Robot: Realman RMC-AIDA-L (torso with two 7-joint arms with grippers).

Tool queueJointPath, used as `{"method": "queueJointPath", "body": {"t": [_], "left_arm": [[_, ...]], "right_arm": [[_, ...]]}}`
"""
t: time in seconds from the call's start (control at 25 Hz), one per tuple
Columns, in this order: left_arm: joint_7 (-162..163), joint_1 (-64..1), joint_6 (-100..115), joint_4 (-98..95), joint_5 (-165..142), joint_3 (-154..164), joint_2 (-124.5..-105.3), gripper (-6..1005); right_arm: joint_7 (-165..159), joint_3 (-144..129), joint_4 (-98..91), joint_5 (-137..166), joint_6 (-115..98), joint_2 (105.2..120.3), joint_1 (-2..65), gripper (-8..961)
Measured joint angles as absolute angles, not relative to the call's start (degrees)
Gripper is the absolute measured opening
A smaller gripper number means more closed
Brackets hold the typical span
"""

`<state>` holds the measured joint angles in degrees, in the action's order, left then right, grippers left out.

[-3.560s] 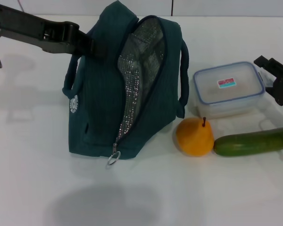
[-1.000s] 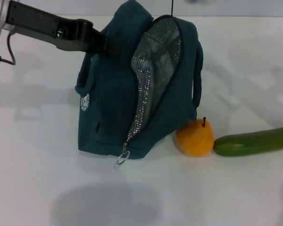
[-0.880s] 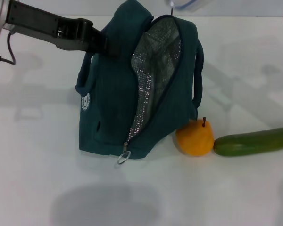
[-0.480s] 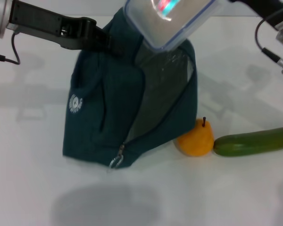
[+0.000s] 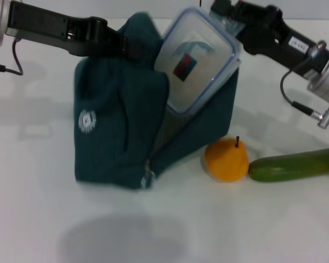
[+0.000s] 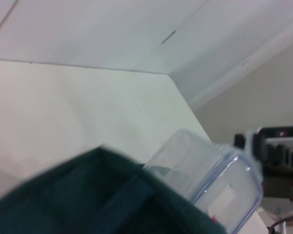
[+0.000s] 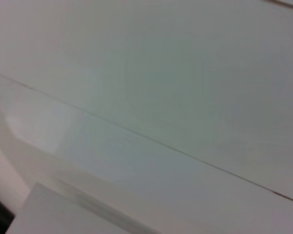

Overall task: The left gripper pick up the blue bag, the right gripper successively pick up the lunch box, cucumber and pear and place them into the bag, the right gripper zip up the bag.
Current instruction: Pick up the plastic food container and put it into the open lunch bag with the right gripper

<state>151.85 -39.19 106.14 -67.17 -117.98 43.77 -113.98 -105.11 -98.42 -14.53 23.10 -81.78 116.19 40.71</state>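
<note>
the right hand [image 5: 223, 12] is clamped on the stiff, smooth lunch box [image 5: 194, 68], half inside the soft blue bag [image 5: 118, 131]; the left hand [image 5: 126, 46] grips its top edge.

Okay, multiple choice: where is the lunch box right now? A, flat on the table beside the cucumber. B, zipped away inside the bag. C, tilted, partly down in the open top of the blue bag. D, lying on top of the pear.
C: the lunch box is tilted with its lower end inside the blue bag, with the right gripper at its upper corner; the pear and the cucumber lie on the table.
</note>
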Motion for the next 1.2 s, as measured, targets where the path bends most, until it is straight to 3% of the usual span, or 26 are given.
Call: {"method": "queueJointPath", "body": {"t": [0.76,1.2], "left_arm": [[150.0,-39.2,105.9,-64.9,-117.4,43.8,-114.26,41],[149.7,-38.7,105.4,-64.9,-117.3,43.8,-114.21,42]], "right_arm": [[-100.6,-112.4,-20.0,20.7,-66.1,116.19,44.8,205],[-95.7,-112.1,-22.5,20.6,-66.9,116.04,42.5,250]]}}
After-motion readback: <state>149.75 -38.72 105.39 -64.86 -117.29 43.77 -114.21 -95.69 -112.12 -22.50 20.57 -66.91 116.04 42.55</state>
